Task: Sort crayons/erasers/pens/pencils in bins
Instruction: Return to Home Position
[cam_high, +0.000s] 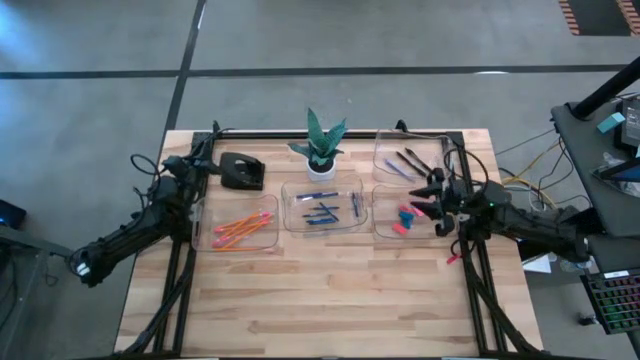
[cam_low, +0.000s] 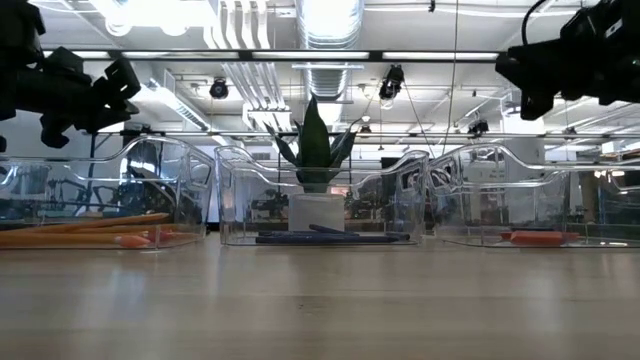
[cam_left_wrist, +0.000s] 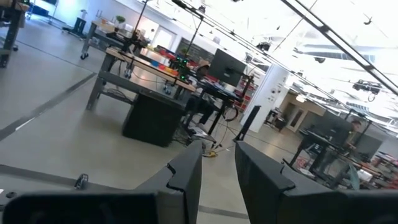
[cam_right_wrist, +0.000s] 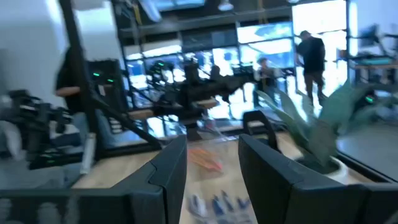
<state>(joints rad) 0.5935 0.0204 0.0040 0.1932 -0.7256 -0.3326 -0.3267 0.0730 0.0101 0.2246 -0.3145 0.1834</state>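
Note:
Four clear bins stand on the table. The left bin (cam_high: 240, 232) holds orange pencils (cam_low: 80, 232). The middle bin (cam_high: 322, 207) holds blue crayons (cam_low: 320, 237). The right near bin (cam_high: 403, 215) holds pink, red and blue erasers (cam_low: 535, 238). The right far bin (cam_high: 405, 160) holds dark pens. My left gripper (cam_high: 207, 165) hangs open and empty above the table's far left, beyond the pencil bin. My right gripper (cam_high: 430, 197) hangs open and empty above the eraser bin's right side, pointing toward the table's left; its wrist view (cam_right_wrist: 212, 174) shows the crayons and pencils ahead.
A white pot with a green plant (cam_high: 320, 150) stands behind the middle bin. A black desk object (cam_high: 240, 172) sits at the far left near my left gripper. A small red piece (cam_high: 452, 259) lies by the right frame rail. The near half of the wooden table (cam_high: 320, 300) is bare.

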